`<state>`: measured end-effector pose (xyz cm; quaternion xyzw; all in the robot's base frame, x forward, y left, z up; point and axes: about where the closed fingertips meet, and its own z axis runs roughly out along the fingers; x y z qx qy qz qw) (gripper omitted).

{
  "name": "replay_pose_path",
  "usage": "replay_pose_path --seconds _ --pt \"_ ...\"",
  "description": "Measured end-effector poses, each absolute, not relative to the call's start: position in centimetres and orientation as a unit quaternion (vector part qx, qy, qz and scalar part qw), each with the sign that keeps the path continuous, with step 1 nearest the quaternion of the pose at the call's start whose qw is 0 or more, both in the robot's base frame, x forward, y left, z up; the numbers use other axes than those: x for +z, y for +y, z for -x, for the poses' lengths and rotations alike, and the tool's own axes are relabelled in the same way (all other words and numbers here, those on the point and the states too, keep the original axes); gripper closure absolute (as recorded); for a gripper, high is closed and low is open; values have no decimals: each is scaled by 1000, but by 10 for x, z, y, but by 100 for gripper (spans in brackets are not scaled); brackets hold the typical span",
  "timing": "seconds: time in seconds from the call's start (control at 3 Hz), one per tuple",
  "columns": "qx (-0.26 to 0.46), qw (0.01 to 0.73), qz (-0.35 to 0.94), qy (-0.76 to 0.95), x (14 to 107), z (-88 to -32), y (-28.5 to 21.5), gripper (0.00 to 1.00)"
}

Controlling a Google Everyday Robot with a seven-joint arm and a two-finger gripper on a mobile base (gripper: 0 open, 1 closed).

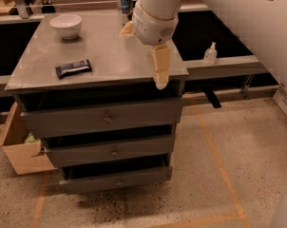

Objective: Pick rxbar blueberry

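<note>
The rxbar blueberry (73, 68), a flat dark bar with whitish lettering, lies on the grey cabinet top (110, 56) near its front left. My gripper (159, 72) hangs from the white arm over the front right edge of the top, well to the right of the bar and not touching it. It holds nothing that I can see.
A white bowl (66, 25) sits at the back left of the top. A blue-and-silver can (126, 3) stands at the back, partly behind the arm. The cabinet has three drawers (105, 119). A cardboard box (20, 151) is on the floor at left, and a small bottle (210, 53) stands on a ledge at right.
</note>
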<state>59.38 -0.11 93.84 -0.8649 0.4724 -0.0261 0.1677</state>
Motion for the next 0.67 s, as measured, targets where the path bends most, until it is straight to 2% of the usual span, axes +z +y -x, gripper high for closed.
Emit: replay_pose_path --seconds 0.67 --pt "19 225 840 494 944 -663 20 0"
